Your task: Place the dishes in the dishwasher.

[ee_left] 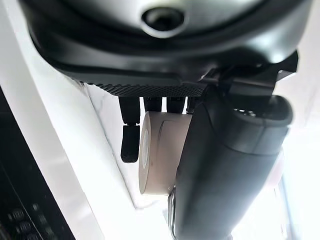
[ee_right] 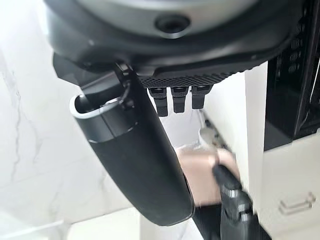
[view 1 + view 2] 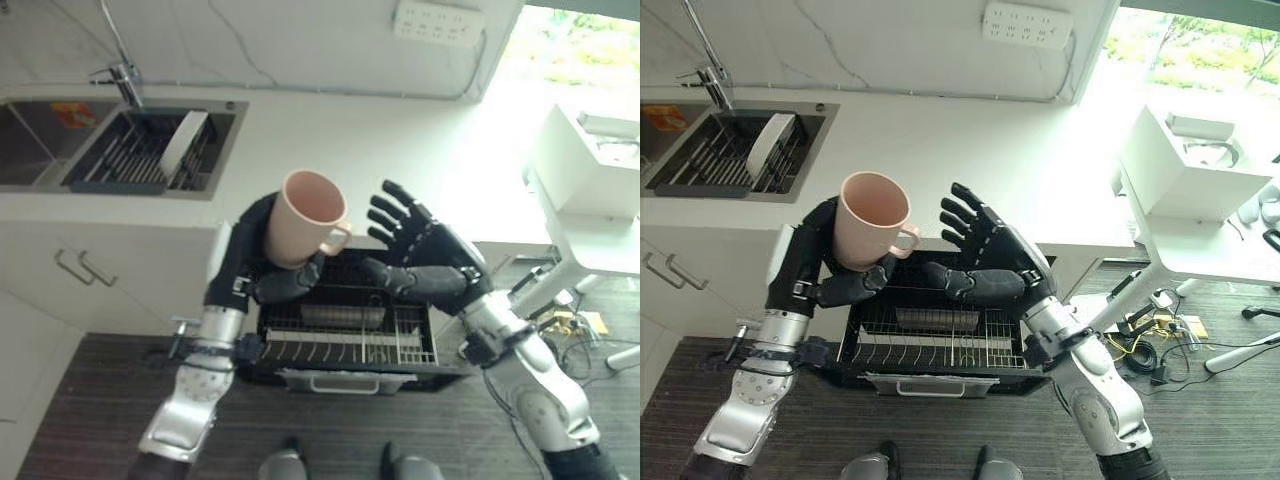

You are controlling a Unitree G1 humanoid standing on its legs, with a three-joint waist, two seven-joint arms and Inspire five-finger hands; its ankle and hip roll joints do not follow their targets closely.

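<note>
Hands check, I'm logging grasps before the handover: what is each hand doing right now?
Left hand: shut on the pink mug, held upright above the dishwasher rack.
Right hand: open, fingers spread, holding nothing, beside the mug.

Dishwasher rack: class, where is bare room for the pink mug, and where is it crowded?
The black wire dishwasher rack looks bare across its front tine rows and right section. A metal tray fills the middle back. The left hand holds the pink ceramic mug above.
</note>
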